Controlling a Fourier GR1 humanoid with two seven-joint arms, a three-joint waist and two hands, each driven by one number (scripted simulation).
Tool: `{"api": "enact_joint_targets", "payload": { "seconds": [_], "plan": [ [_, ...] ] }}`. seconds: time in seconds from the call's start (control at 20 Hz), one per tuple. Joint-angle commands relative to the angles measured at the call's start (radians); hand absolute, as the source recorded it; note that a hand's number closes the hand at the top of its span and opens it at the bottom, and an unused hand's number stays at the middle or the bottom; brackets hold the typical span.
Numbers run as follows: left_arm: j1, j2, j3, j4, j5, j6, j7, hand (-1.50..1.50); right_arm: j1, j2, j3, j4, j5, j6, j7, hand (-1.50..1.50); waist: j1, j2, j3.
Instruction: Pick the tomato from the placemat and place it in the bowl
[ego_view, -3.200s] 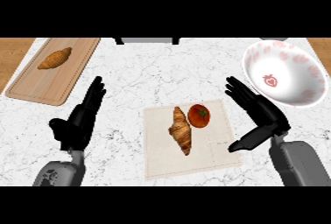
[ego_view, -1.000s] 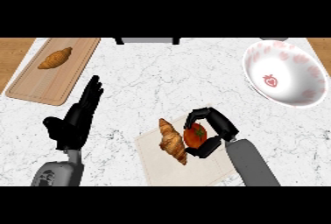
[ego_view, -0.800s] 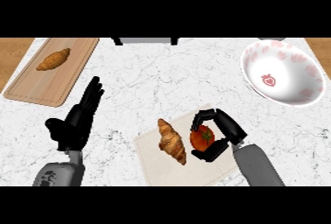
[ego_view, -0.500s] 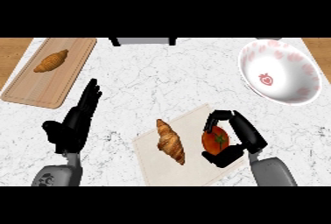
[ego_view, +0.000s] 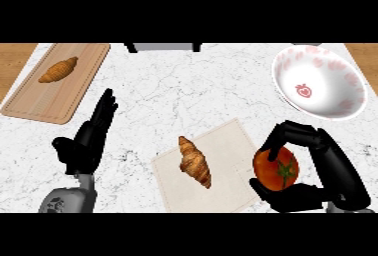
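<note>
I have the right hand (ego_view: 319, 170) curled around the tomato (ego_view: 276, 168), which sits enclosed in its fingers beside the placemat (ego_view: 221, 150); pick done, I judge, with transfer to the bowl (ego_view: 319, 82) ahead of the hand outstanding.

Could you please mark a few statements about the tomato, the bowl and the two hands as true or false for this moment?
1. The right hand has its fingers curled round the tomato. True.
2. The tomato already lies in the bowl. False: the bowl holds nothing, and the tomato is in the right hand near the right edge of the placemat.
3. A croissant lies on the placemat. True.
4. The left hand holds the second croissant. False: that hand is open and resting at the view's left, and this croissant lies on the wooden cutting board.
5. The bowl stands at the upper right of the counter. True.
</note>
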Motion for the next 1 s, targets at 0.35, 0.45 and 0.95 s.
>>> {"api": "enact_joint_targets", "payload": {
  "seconds": [0.35, 0.45, 0.95],
  "plan": [
    [-0.006, -0.031, -0.043, -0.051, -0.026, 0.013, 0.039, 0.0, -0.271, 0.002, -0.003, -0.341, 0.14, 0.065, 0.634, 1.5, 0.023, 0.005, 0.0],
    [0.003, -0.002, -0.009, -0.009, 0.009, -0.029, 0.007, 0.0, -0.445, -0.033, -0.133, -0.174, 0.062, 0.089, 0.617, 1.5, 0.031, 0.008, 0.0],
    [-0.001, 0.0, 0.013, 0.012, 0.012, -0.034, -0.02, 0.0, -0.615, -0.126, -0.275, 0.064, 0.029, 0.132, 0.635, 1.5, 0.026, 0.007, 0.001]
  ]
}}
